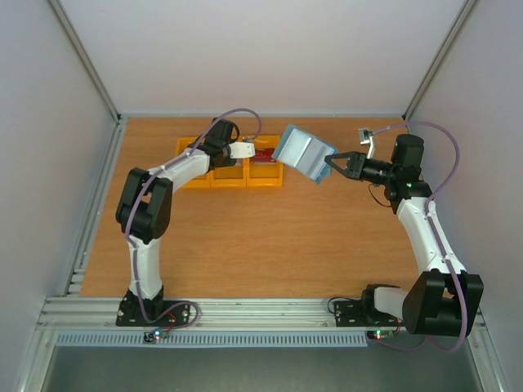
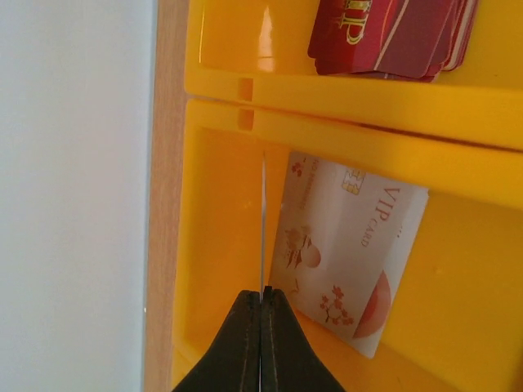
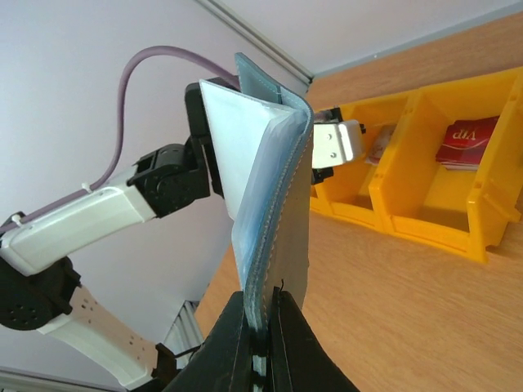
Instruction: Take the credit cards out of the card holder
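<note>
Top view: fixed, high, behind arm bases; looks down and forward over whole desk (image 1: 245, 245), far edge at top.
Left wrist view: very close, looks past left gripper (image 2: 261, 296) into yellow bins (image 2: 221, 204) by far edge.
Right wrist view: close behind wallet (image 3: 270, 204), faces left across desk.
All three share bins; red cards (image 2: 392, 37) in each.
</note>
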### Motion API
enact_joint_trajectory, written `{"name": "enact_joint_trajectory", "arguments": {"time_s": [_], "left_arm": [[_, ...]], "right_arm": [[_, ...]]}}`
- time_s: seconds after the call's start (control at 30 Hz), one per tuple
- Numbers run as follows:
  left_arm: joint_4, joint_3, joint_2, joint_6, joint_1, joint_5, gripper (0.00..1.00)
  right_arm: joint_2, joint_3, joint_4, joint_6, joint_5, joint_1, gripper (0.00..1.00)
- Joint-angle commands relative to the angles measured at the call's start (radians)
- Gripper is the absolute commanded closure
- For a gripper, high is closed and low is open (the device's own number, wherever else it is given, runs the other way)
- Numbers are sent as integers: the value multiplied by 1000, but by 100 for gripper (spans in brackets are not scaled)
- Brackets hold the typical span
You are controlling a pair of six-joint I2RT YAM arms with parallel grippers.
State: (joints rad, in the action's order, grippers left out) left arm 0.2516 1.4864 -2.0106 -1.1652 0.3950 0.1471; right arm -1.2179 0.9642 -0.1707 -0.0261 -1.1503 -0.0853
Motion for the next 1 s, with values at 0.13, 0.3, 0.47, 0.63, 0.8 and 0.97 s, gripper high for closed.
{"name": "enact_joint_trajectory", "arguments": {"time_s": [0.13, 0.3, 0.47, 0.63, 0.8, 0.97], "left_arm": [[-92, 57, -92, -9, 5, 29, 100], [-139, 38, -116, -46, 1, 43, 100], [-173, 31, -125, -62, 0, 55, 86], [-81, 25, -76, -40, -1, -29, 56], [81, 50, -17, 11, -9, -110, 42], [268, 109, 73, 117, -26, -238, 28]], "right_arm": [[-2, 5, 39, -9, -34, -7, 99], [-2, 6, 39, -8, -35, -8, 99], [-5, 11, 40, -11, -40, -8, 99], [-1, 10, 43, -14, -45, -8, 99], [1, 7, 53, -23, -50, -8, 99], [4, 11, 41, -29, -48, -8, 99]]}}
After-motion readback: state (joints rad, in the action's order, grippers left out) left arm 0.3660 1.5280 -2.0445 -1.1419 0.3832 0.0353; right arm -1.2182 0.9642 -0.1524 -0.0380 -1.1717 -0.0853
